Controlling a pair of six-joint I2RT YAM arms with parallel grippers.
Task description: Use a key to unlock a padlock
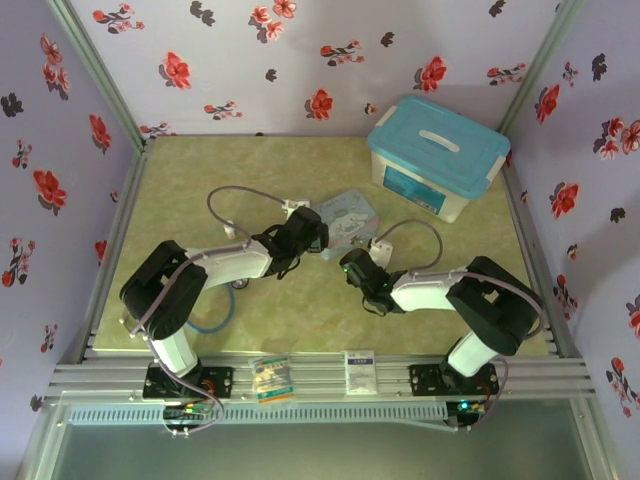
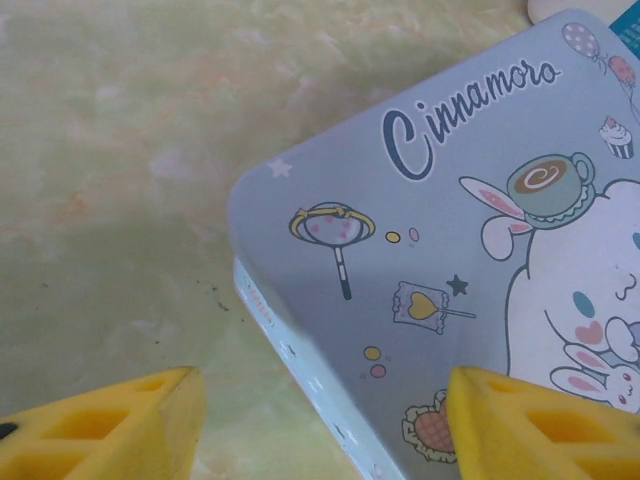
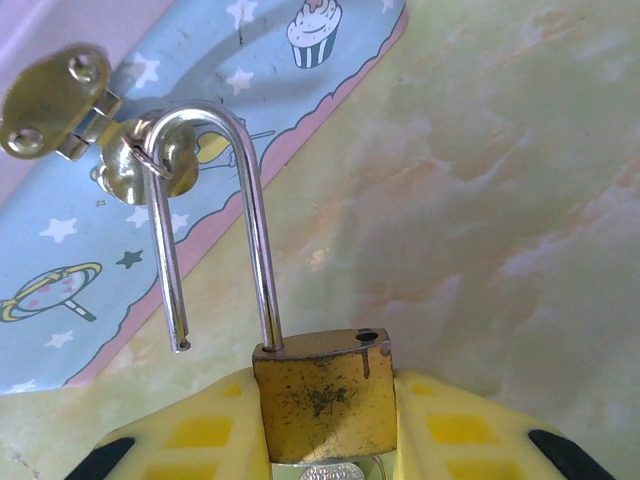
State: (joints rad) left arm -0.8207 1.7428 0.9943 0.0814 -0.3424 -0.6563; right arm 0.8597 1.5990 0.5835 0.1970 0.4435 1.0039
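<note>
Right hand (image 3: 325, 440) clamped on padlock (image 3: 322, 395) body. Its shackle (image 3: 255, 200) stands open, free end out, hooked through the hasp loop (image 3: 150, 165) on the cartoon tin (image 3: 60, 250). Left hand (image 2: 320, 425) fingers apart, either side of tin's corner edge. Bare tabletop (image 2: 110, 150) beyond, leftward.

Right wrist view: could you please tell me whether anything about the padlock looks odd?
The padlock, held by the right gripper, is open: the free end of the shackle hangs outside the body, clear of its hole, while its curve is hooked through the brass hasp on the tin. The brass face has a dark, scuffed patch.
</note>
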